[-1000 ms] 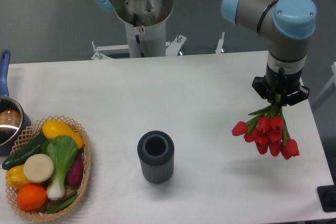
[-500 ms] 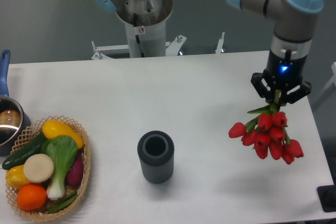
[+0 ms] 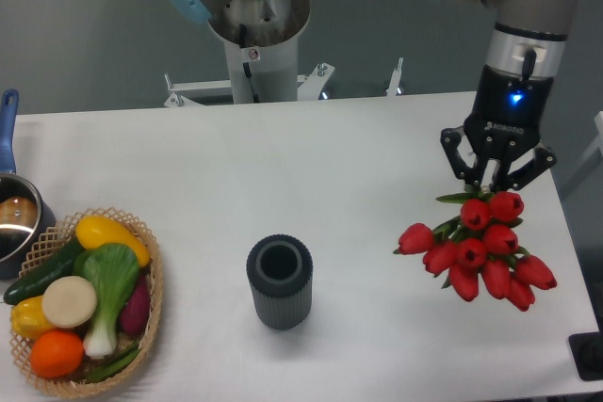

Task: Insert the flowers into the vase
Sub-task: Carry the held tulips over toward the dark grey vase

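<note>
From the fixed camera, the claw (image 3: pixel 497 179) pinches the stems of the flowers (image 3: pixel 479 250), which hang red buds downward above the counter's (image 3: pixel 311 176) right side. The vase (image 3: pixel 280 281) stands upright, well apart to their left.

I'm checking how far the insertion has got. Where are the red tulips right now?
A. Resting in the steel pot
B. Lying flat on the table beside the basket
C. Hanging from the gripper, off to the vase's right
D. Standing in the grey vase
C: the flowers hang buds-down from the gripper, which grips their stems, well to the right of the vase, whose mouth shows empty.
</note>
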You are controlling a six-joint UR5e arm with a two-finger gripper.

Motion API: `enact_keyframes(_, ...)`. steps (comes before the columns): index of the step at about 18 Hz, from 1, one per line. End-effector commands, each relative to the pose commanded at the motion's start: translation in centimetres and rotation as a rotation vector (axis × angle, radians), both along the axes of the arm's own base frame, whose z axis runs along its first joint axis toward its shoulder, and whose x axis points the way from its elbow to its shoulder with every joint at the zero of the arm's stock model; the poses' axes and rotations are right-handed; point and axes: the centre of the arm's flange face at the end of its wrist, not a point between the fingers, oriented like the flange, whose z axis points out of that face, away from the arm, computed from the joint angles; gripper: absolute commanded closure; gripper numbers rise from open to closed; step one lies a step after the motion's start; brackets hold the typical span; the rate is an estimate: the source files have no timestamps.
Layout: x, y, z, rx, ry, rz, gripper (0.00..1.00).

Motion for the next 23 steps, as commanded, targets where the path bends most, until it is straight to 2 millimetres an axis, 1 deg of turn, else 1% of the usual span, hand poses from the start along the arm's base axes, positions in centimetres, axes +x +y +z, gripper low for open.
enact_keyframes(3, 0.6, 0.7, 0.3, 0.032, -0.031, -0.002, 1.0)
enact_keyframes(6, 1.1, 0.6, 1.3, 0.084, -0.038, -0.02, 1.0)
enact_keyframes(8, 1.5, 0.6, 1.1, 0.148, -0.078, -0.044, 1.0)
enact_keyframes(10, 2.0, 0.6, 1.4, 0.183, -0.073, -0.059, 1.0)
enact_keyframes(12, 2.6, 0.1, 0.5, 0.214, -0.052, -0.067, 1.0)
enact_keyframes(13, 3.3, 0.1, 0.6, 0.256, -0.053, -0.087, 1.0)
enact_keyframes(14, 3.6, 0.0, 0.4, 0.282, -0.059, -0.099, 1.0)
enact_keyframes(17, 3.8, -0.2, 0.4, 0.363, -0.075, -0.136, 1.0)
enact_keyframes(20, 4.8, 0.4, 1.8, 0.476, -0.088, -0.205, 1.0)
enact_keyframes(23, 5.3, 0.9, 2.1, 0.508, -0.104, -0.23, 1.0)
